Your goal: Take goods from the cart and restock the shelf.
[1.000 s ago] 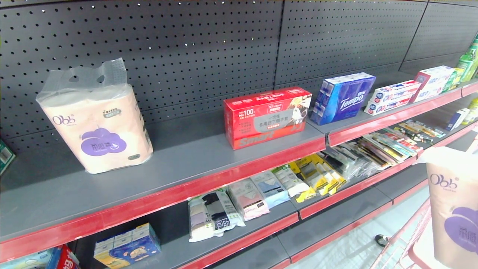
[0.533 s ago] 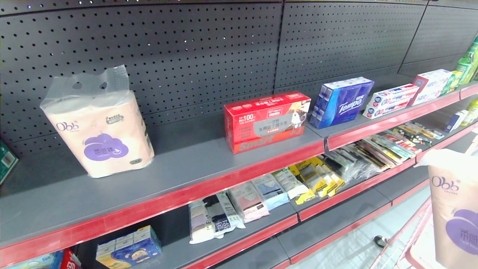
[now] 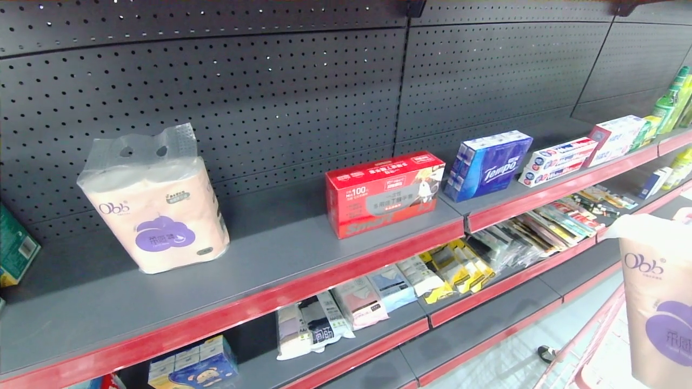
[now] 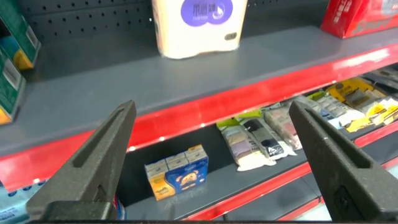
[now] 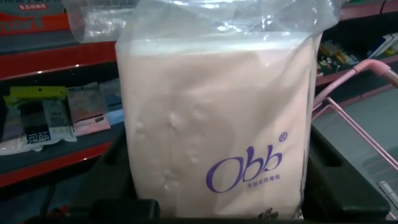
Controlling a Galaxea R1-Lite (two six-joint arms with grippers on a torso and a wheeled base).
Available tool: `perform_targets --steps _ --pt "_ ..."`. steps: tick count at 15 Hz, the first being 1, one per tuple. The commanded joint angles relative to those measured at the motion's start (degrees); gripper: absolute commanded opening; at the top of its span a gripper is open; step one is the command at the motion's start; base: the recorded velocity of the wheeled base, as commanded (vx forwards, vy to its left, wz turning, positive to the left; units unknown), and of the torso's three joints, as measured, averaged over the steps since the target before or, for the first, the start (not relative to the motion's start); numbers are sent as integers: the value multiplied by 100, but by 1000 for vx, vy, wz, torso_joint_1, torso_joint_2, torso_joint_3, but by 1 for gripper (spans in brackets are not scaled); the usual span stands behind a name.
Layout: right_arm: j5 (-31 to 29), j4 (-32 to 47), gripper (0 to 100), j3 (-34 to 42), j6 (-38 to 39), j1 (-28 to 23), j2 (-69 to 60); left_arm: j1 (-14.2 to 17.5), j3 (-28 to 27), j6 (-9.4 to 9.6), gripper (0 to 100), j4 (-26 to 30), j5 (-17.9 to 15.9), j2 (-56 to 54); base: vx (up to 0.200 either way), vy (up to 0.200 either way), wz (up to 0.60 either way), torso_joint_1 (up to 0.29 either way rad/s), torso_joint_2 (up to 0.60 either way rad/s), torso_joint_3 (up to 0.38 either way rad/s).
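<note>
Left end effector (image 4: 212,112): fingers spread, nothing between them, facing the shelf (image 3: 281,254). Shelved roll pack (image 3: 157,210) stands at 9 o'clock in head view, red box (image 3: 384,194) near centre. Held roll pack (image 3: 657,308) is at 4 o'clock by the cart (image 3: 594,324), pinched at its sides by right end effector (image 5: 224,186). Judged light, soft and squashy, with slick film. Grip mid-body, not the loose handle flap.

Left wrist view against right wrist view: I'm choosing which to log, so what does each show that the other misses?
Left wrist only: the open left gripper, a roll pack standing on the shelf, blue tissue packs below. Right wrist only: the held pack and pink cart. Both: the shelf's red edge and bagged clothes beneath it.
</note>
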Motion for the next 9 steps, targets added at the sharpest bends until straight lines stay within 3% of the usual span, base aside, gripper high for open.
perform_targets --steps 1,9 --pt "-2 -2 0 -7 -46 0 46 4 1 -2 100 0 1 2 0 0 0 168 -344 -193" --pt "16 -2 0 -16 -134 26 152 4 1 6 100 0 -8 2 0 0 0 166 -351 -182"
